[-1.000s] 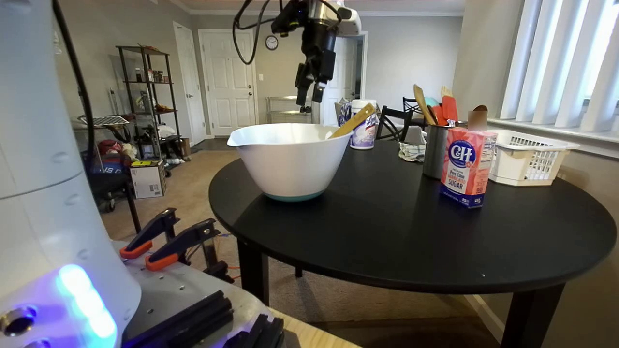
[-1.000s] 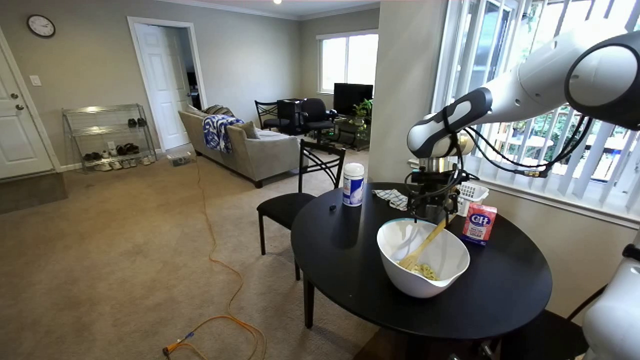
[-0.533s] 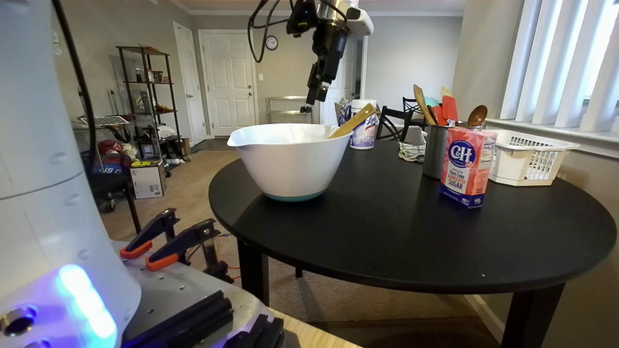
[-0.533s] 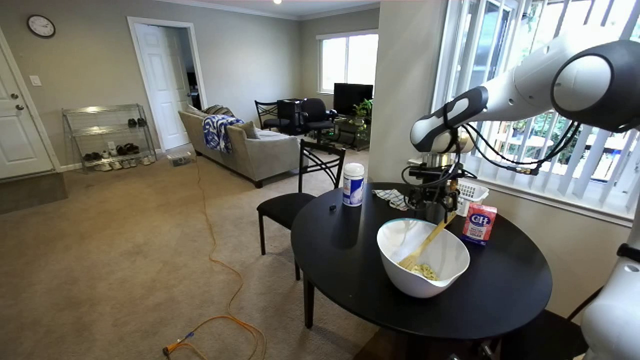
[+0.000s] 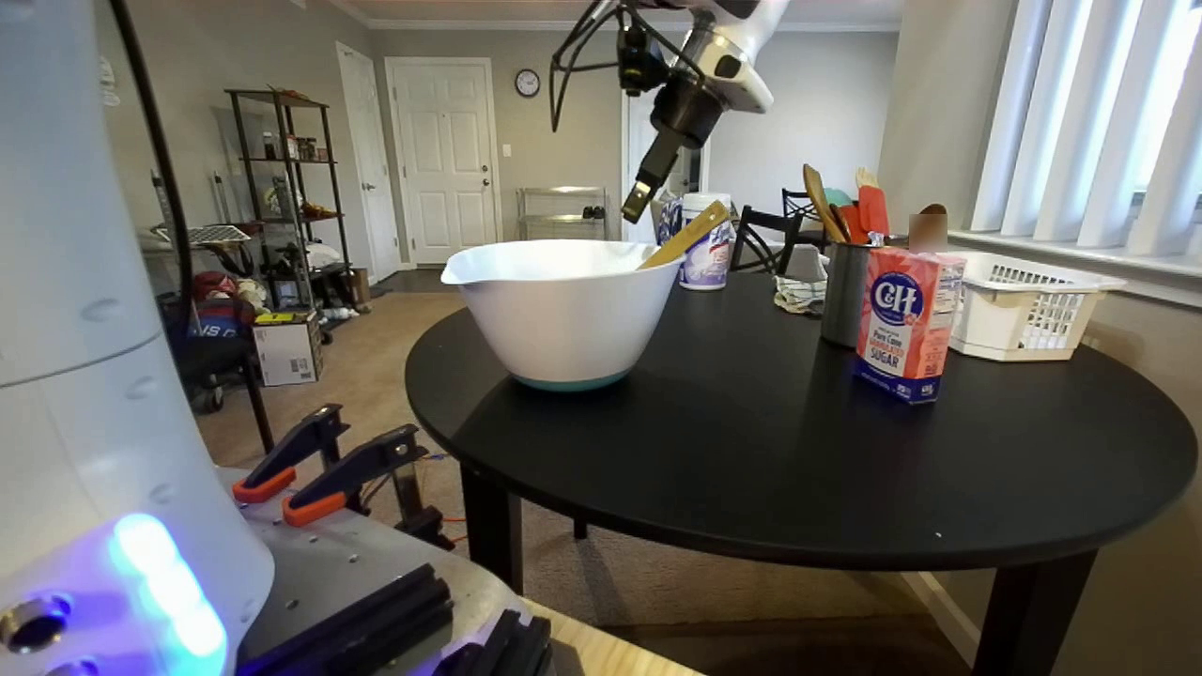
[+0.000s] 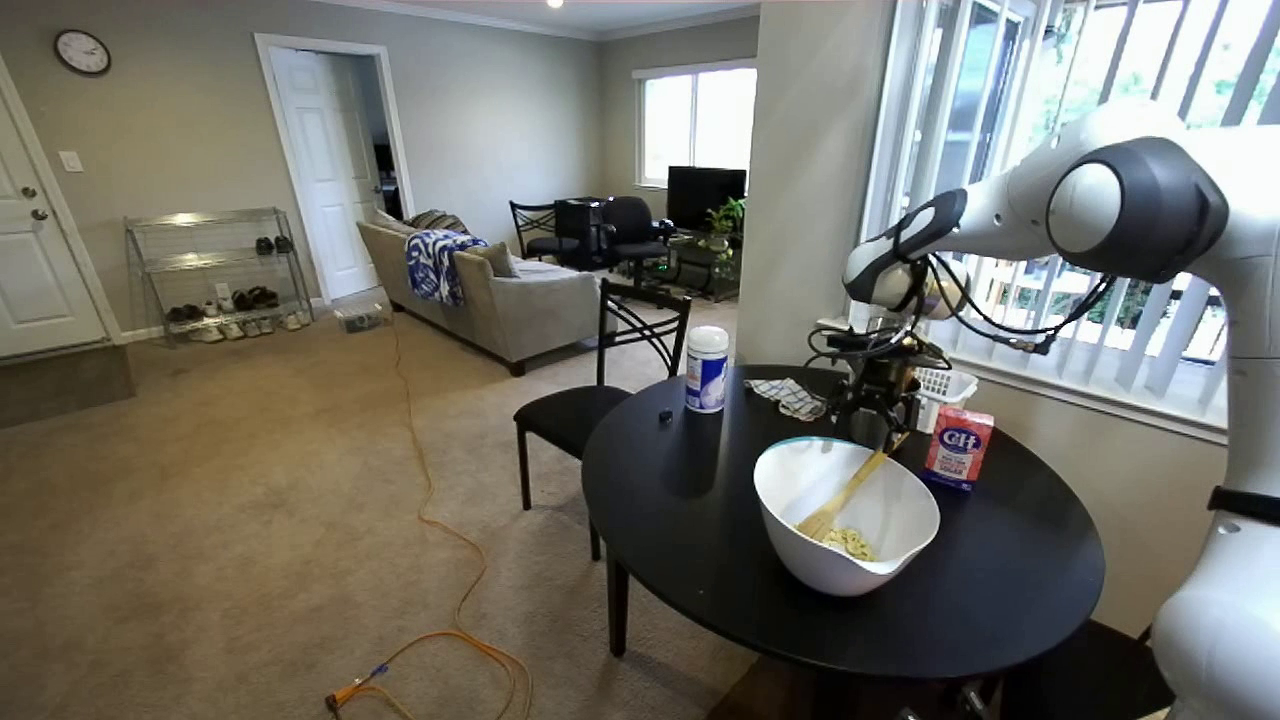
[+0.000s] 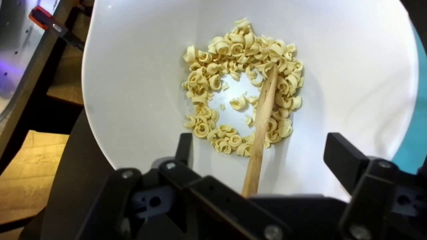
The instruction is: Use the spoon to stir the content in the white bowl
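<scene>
Spoon point(image 7: 263, 120), wooden, leaning in white bowl point(image 7: 133, 83), long axis near 12-to-6 o'clock in the wrist view, handle toward 6, shown between empty, wide-spread jaws of gripper point(image 7: 263, 150) at 9 and 3, crosswise grasp seemingly called for.

The table point(image 5: 751, 451) carries a white bowl point(image 5: 573, 324), sugar box point(image 5: 906, 329), canister point(image 6: 706, 370), seemingly cloth point(image 6: 788, 397).

Daylight glare through blinds point(image 5: 1080, 131), blue glow on the robot base point(image 5: 113, 460), a blurred, possibly wooden utensil point(image 5: 928, 233).
</scene>
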Controlling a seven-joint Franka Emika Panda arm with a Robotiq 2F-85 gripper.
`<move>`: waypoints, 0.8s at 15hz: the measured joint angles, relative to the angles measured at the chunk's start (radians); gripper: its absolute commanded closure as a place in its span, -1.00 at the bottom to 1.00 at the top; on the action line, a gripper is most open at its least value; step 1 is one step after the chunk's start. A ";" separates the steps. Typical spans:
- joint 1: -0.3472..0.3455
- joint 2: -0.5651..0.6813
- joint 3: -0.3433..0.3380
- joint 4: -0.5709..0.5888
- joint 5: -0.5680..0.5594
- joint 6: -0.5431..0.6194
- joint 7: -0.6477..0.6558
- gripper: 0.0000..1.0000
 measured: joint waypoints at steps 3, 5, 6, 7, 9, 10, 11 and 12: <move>-0.041 0.028 -0.021 0.022 0.077 -0.019 0.049 -1.00; -0.067 0.030 -0.032 0.021 0.138 -0.019 0.078 -1.00; -0.079 0.030 -0.036 0.021 0.171 -0.019 0.093 -1.00; -0.090 0.030 -0.039 0.019 0.206 -0.017 0.107 -1.00; -0.107 0.031 -0.046 0.009 0.278 -0.005 0.134 -1.00; -0.114 0.031 -0.050 0.001 0.316 0.012 0.139 -1.00; -0.119 0.033 -0.054 -0.009 0.352 0.034 0.140 -1.00; -0.123 0.034 -0.059 -0.020 0.383 0.060 0.140 -1.00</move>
